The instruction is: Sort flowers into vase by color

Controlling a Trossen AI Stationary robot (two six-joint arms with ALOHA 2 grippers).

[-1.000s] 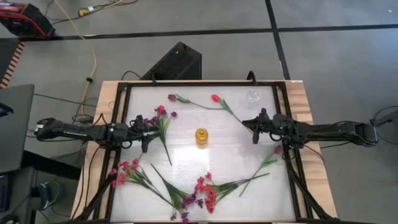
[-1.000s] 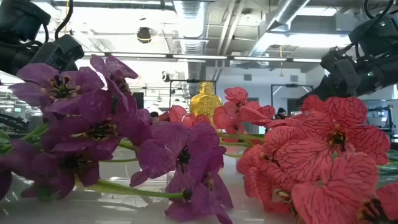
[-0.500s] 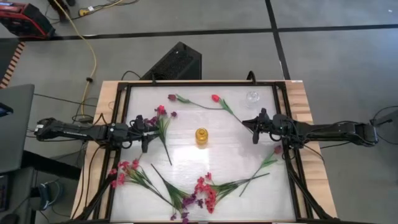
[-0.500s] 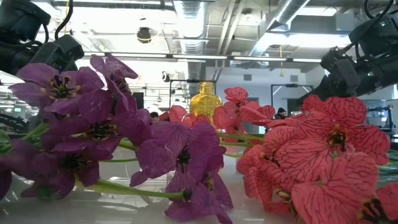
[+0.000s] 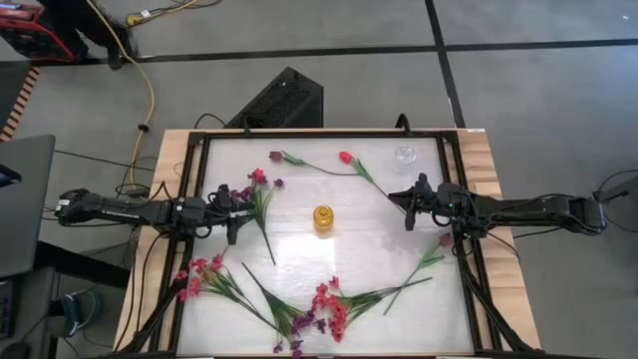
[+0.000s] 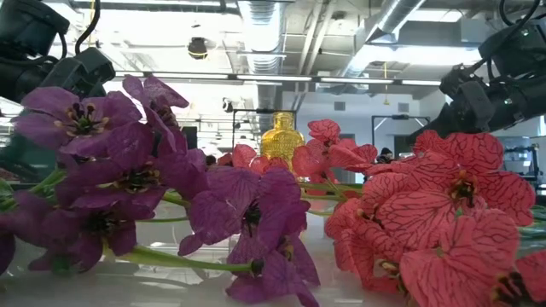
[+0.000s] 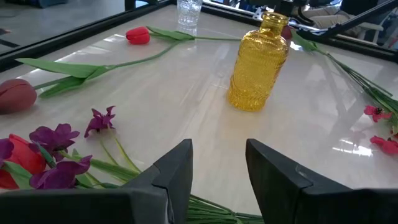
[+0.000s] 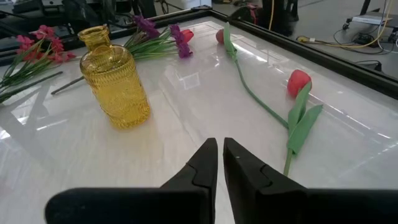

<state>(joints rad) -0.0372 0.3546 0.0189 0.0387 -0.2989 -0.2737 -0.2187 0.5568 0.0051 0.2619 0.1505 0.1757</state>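
Nothing moved over last second: both arms hang still, task not begun.

Nearest you, 6 o'clock edge of counter point(image 5: 299, 261): mixed red-pink and purple flowers point(image 5: 317, 309).

Mid-counter: left gripper point(image 5: 231, 221) at 9 o'clock, fingers point(image 7: 176, 176) parted, empty, above purple sprig point(image 7: 57, 137). Right gripper point(image 5: 410, 212) at 3 o'clock, fingers nearly closed, empty.

Centre: yellow vase point(image 5: 323, 217), empty (your first target).

Far, 12 o'clock: red tulip point(image 5: 345, 157), clear glass point(image 5: 404, 156).

Beyond: grey floor, yellow cable point(image 5: 150, 95).
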